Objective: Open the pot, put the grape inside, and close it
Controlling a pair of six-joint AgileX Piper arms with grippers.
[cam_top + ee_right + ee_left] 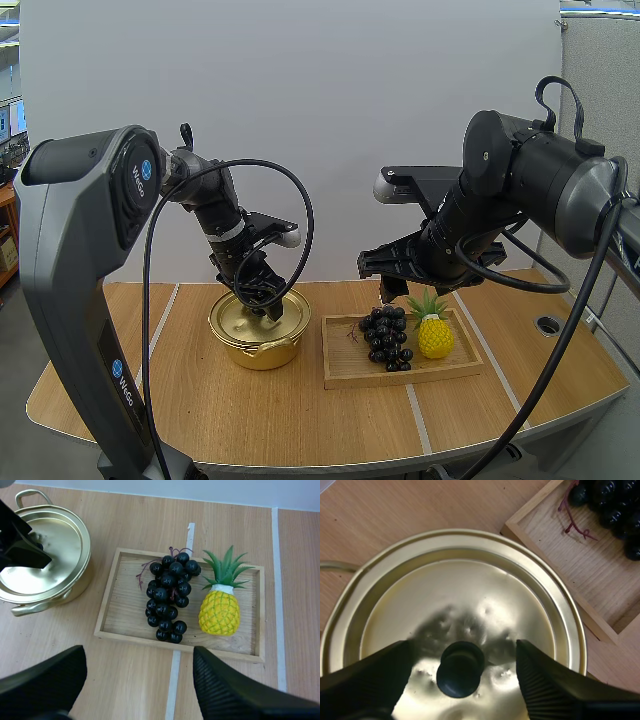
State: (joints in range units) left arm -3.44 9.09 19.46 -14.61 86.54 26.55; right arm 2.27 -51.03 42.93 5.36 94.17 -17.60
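Observation:
A gold pot [262, 352] stands on the table with its lid [470, 595] on. My left gripper [264, 300] is down at the lid, open, its fingers [385, 672] standing on either side of the black knob [461, 669] without touching it. A bunch of dark grapes [385, 337] lies in the wooden tray [340, 378] to the right of the pot. My right gripper [395, 272] hovers above the tray, open and holding nothing. From the right wrist, the grapes [167, 596] lie beyond the spread fingers [225, 690].
A yellow toy pineapple [435, 332] sits in the tray [107, 605] beside the grapes, on their right. Bare wooden table [300, 420] lies in front of pot and tray. A round hole [547, 324] is in the table at the far right.

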